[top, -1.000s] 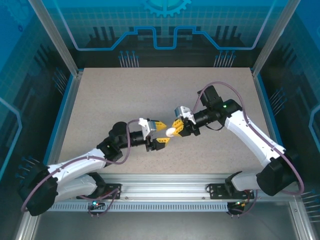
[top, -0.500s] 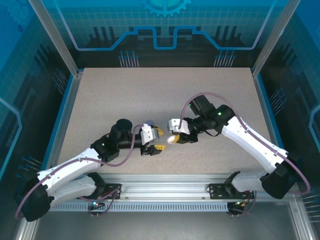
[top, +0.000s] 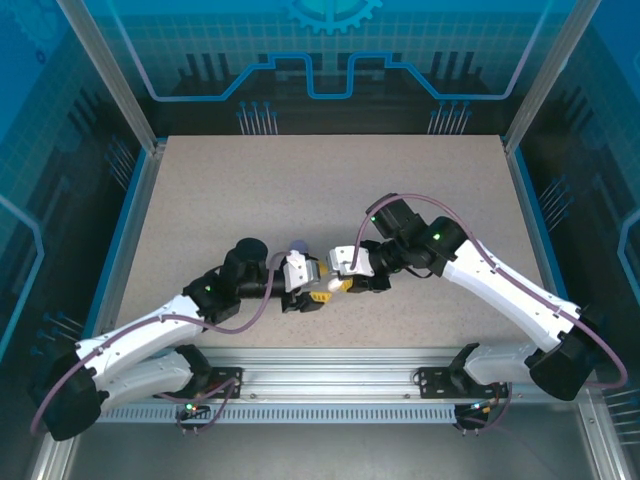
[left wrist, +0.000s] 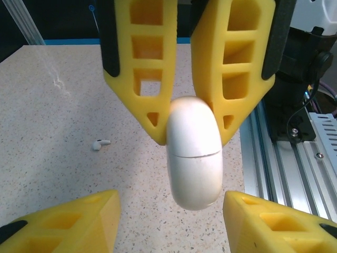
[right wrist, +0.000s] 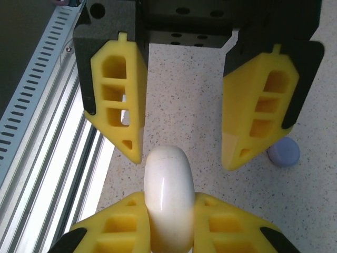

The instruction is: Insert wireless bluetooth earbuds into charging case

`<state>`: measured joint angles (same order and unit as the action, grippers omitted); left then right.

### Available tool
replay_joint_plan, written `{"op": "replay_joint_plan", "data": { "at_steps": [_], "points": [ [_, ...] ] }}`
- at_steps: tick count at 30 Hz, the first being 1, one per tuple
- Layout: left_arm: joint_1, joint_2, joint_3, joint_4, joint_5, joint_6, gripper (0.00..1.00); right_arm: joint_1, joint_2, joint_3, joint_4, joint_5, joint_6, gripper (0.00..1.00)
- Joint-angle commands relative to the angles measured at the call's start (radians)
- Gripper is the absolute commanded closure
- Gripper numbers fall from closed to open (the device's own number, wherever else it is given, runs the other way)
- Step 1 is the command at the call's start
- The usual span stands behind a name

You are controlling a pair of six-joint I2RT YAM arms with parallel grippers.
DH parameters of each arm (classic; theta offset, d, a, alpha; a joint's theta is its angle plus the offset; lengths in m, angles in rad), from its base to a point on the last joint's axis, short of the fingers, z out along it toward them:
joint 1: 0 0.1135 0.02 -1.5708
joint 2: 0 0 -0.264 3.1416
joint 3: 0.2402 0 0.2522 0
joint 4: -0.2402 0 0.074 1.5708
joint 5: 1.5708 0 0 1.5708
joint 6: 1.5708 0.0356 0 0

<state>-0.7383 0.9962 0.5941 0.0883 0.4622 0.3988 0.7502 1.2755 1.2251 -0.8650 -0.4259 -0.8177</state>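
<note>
Earbud [left wrist: 100, 143], white and short-stemmed, is lying on its side on the speckled surface [left wrist: 58, 174]. It is resting apart from both arms, on the far side of the charging case [left wrist: 193, 158], away from the near rail [left wrist: 287, 174].

The charging case is white, rounded and showing a fine seam line around its middle, with the lid sitting shut. It is being held edge-on near the middle of the surface, close to the near edge, where the two arms are meeting.

The right end effector [right wrist: 169, 203] is clenching the charging case, with one yellow finger pressing on each broad face.

The left end effector [left wrist: 171, 208] is standing released. Its two yellow fingers are spreading wide, one on each side of the case's free end, and neither is touching it. The two end effectors are facing each other tip to tip, with the case between them.

A purple disc-shaped case [right wrist: 283, 153] is lying on the surface just beyond the left end effector's far finger, well apart from the white case.

The near rail is running along the near edge of the surface, beside both arms.
</note>
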Motion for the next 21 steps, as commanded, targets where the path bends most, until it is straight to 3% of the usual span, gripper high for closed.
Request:
{"op": "replay_joint_plan", "data": {
  "at_steps": [1,6,13,21],
  "points": [
    [-0.013,0.002,0.019,0.033,0.046,0.004,0.44,0.021,-0.012,0.005,0.019,-0.016,0.022,0.88],
    [-0.016,0.007,0.015,0.057,0.053,-0.009,0.45,0.026,-0.003,0.006,0.029,-0.022,0.026,0.88],
    [-0.019,0.015,0.015,0.072,0.059,-0.015,0.55,0.035,-0.001,0.004,0.04,-0.028,0.032,0.88],
    [-0.019,0.027,0.019,0.083,0.06,-0.02,0.55,0.044,0.004,0.004,0.052,-0.033,0.035,0.88]
  ]
}}
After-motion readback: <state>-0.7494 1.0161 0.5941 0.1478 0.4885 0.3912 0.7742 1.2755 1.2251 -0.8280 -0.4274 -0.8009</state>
